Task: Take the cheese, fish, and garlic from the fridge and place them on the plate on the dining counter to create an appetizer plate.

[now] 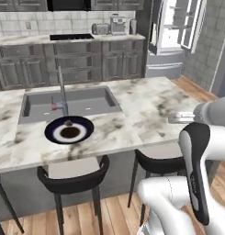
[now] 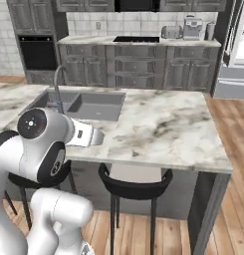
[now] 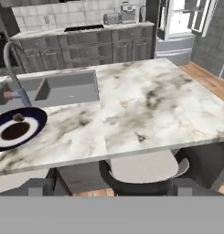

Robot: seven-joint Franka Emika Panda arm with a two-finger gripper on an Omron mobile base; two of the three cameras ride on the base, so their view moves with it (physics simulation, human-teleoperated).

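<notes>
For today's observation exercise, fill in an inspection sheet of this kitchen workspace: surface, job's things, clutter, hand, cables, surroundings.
Surface: dining counter, white veined marble, with an inset grey sink and tap.
Job's things: plate lies in front of the sink, with a dark brown patch at its middle and one small dark item near its far rim; too small to identify. Fridge stands open at the back.
Clutter: nothing seen.
Hand: open, holding nothing.
Cables: nothing seen.
Surroundings: black stools, wall counter with appliances, wood floor.
</notes>
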